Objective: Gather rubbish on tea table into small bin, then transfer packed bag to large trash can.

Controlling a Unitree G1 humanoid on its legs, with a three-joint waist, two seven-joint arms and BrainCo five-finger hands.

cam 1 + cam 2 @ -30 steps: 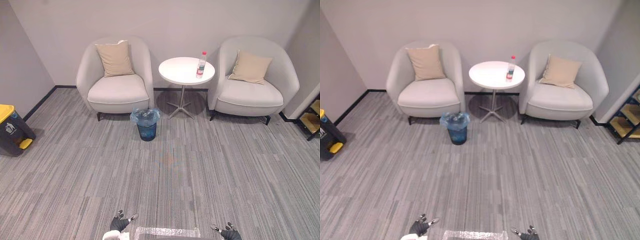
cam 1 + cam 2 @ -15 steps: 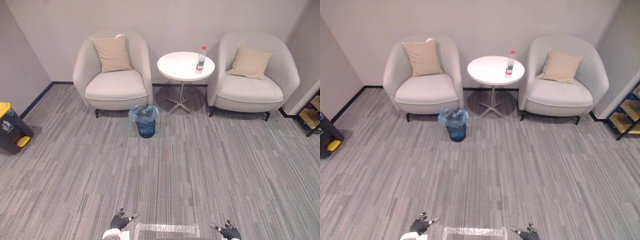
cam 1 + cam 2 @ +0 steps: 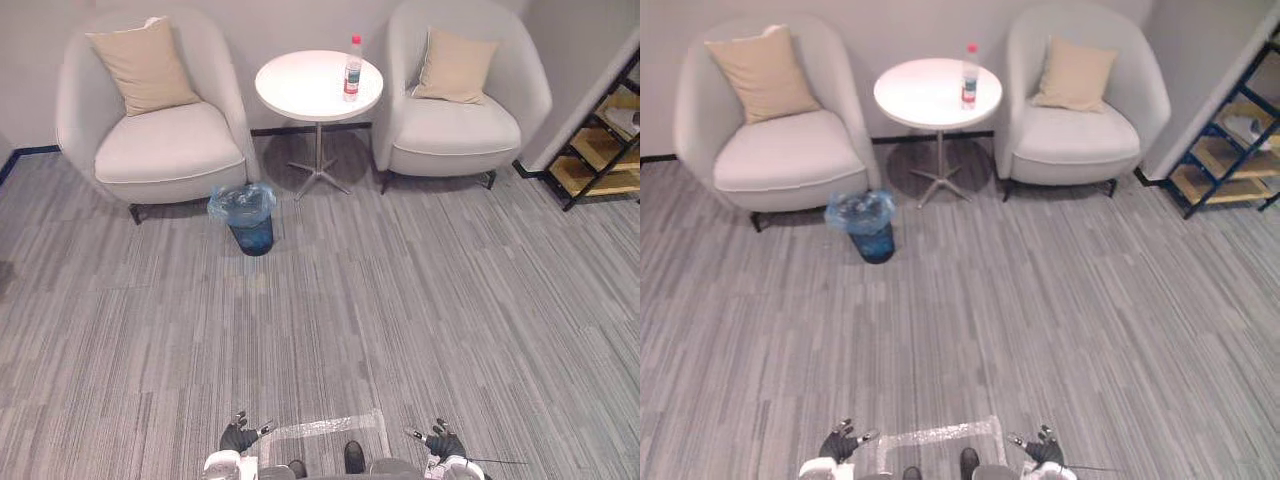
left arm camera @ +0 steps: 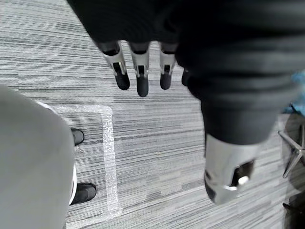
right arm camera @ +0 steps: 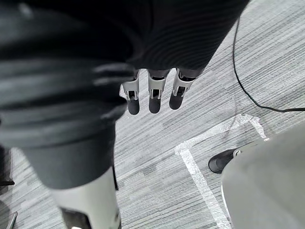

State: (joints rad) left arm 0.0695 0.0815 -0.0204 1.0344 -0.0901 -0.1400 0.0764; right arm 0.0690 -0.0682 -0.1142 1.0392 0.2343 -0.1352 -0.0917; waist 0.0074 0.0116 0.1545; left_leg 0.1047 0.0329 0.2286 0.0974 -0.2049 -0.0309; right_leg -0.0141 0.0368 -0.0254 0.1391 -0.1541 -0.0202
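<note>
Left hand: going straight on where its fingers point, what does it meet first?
The left hand would probably meet the grey carpet beside the taped outline; nothing shows between.

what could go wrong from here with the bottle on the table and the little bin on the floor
The bottle stands upright, tall and narrow, toward the right side of the round table; a clumsy reach could tip it or knock it off. The small bin sits on the floor close to the left armchair and the table's foot, so walking up might kick it over. The left robot hand and right robot hand hang open, far off.
</note>
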